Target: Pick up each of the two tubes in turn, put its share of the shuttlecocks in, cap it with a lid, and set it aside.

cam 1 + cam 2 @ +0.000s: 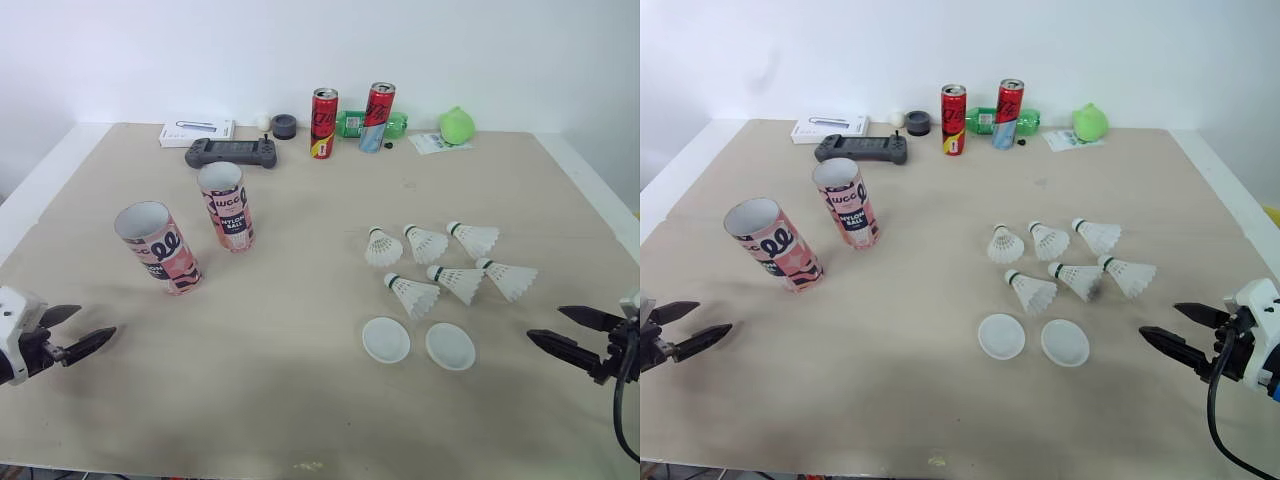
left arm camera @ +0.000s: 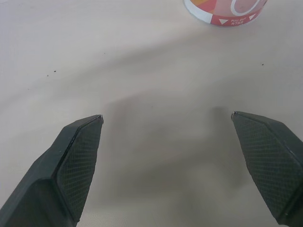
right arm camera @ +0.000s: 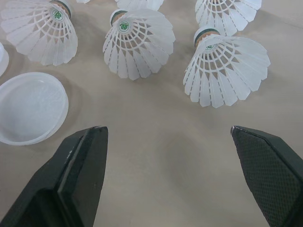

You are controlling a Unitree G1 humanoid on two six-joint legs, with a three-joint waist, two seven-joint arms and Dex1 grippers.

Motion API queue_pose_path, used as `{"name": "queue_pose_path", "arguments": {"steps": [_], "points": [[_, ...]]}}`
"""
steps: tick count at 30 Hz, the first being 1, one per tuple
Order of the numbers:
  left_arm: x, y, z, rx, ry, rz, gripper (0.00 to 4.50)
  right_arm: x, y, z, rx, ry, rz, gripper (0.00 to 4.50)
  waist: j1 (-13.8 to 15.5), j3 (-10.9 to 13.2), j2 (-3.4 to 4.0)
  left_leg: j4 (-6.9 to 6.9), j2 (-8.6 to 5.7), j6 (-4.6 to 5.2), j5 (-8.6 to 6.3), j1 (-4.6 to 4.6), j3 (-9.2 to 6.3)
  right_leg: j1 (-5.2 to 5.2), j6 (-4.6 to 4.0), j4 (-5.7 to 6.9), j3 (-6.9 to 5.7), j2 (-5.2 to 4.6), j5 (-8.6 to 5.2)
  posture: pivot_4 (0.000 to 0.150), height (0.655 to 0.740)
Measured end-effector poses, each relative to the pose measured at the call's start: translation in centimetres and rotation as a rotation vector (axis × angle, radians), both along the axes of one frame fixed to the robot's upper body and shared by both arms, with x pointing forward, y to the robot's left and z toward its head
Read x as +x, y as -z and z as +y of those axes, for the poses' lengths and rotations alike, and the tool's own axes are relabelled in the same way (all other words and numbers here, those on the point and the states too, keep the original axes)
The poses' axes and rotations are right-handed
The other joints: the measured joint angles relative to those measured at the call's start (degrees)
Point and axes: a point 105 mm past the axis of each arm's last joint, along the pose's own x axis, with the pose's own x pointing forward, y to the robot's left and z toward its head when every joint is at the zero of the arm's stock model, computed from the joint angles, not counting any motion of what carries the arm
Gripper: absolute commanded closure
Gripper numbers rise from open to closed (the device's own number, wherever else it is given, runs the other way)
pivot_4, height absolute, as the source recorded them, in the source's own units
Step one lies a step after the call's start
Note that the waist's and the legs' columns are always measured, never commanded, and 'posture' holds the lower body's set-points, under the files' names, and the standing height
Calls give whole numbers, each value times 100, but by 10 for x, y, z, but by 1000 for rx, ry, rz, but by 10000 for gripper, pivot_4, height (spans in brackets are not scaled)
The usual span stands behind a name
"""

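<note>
Right now your left hand [image 1: 97,320] hovers low over the bench [image 1: 280,410], its two fingers spread apart with nothing between them. The nearer tube [image 1: 160,250] stands with its open mouth up, just ahead of that hand and a little inward. The second tube [image 1: 227,207] stands beyond it, farther from the hand, near the first but not touching. Your right hand [image 1: 544,322] is likewise spread wide and empty. Ahead of it and inward, six shuttlecocks [image 1: 463,283] lie on their sides in a loose cluster. Two white lids [image 1: 386,339] lie side by side, inward of the right hand, hollow side up. The closer lid [image 1: 450,345] sits near its fingertips.
</note>
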Motion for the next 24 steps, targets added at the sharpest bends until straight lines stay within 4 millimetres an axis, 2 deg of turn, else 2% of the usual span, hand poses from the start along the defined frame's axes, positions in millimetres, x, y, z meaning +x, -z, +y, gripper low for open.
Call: {"name": "queue_pose_path", "arguments": {"steps": [2,7,22,24], "points": [[0,0,0,-5,-3,3,0,0,0,1,1,3,3,293,0,0,0,0,0,0,0,0,0,0,0,0,0,0,0,1500,7400],[1,0,-2,-39,-22,24,0,0,-2,17,13,-20,6,293,1,0,0,0,0,0,0,0,-1,0,1,2,0,0,0,1500,7400],[3,-5,-6,-36,-21,10,0,-2,-4,24,25,-16,30,293,2,0,0,2,0,0,0,-1,0,0,0,2,0,0,0,1500,7400],[2,-6,-6,-47,-23,-2,0,-5,-12,32,35,-43,13,293,2,4,7,2,0,0,0,-2,0,-2,1,3,0,0,-1,1500,7400]]}}
